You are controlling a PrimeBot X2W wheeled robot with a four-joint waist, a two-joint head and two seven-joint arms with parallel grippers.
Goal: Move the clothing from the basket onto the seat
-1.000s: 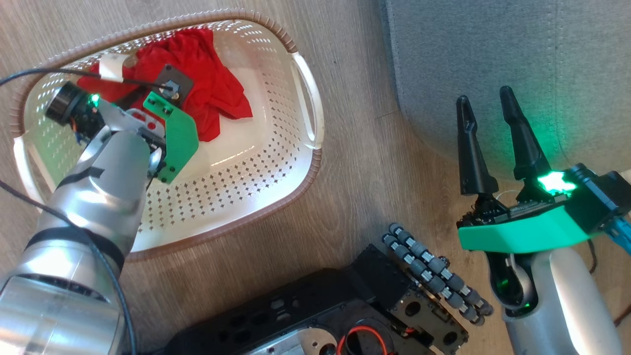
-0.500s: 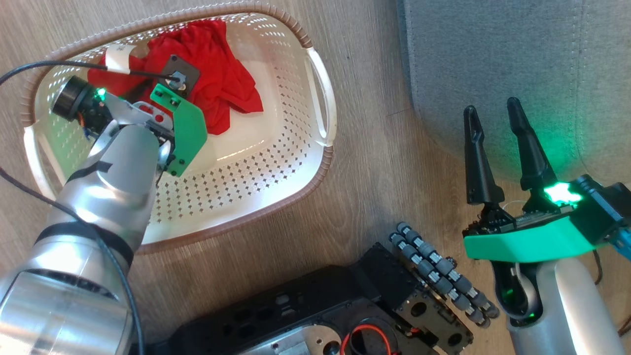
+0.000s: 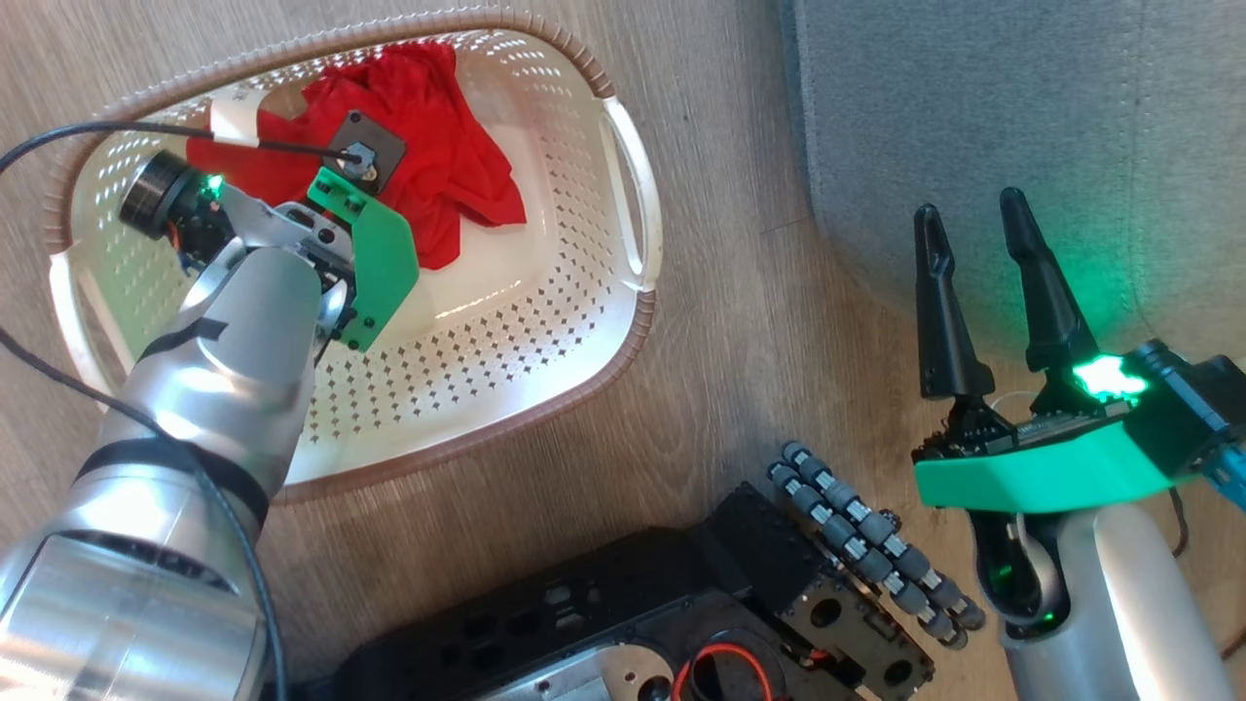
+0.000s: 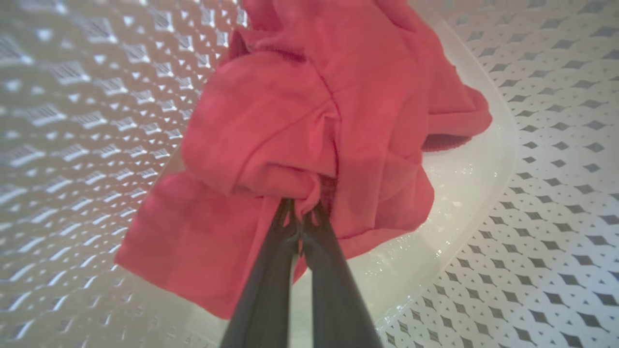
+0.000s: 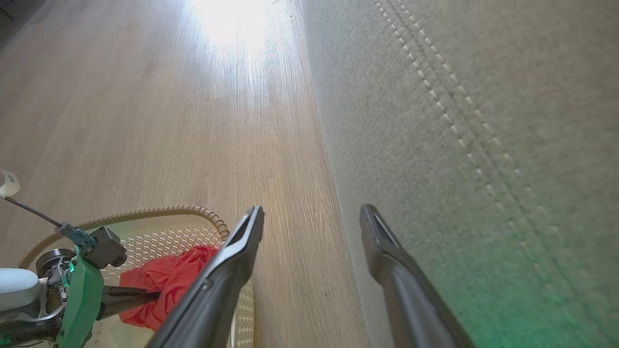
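The left gripper is clenched on a fold of the red clothing; the garments lie heaped at the far end of the cream laundry basket on the wooden floor; the right gripper hangs spread and empty by the grey-green sofa seat, right of the basket.

Red clothing, cream basket, grey-green seat: three items.
Clothing: soft bright red fabric, crumpled in one heap on the basket's base at its far end, against the perforated wall; one fold is pinched between the closed fingers of the left gripper. Basket: oval, cream-white, perforated walls, brown woven-look rim, white side handles; upright on the wood-look floor. Seat: fabric upholstery, rounded corner, pale double-stitched seam; near the basket, a strip of floor between them.
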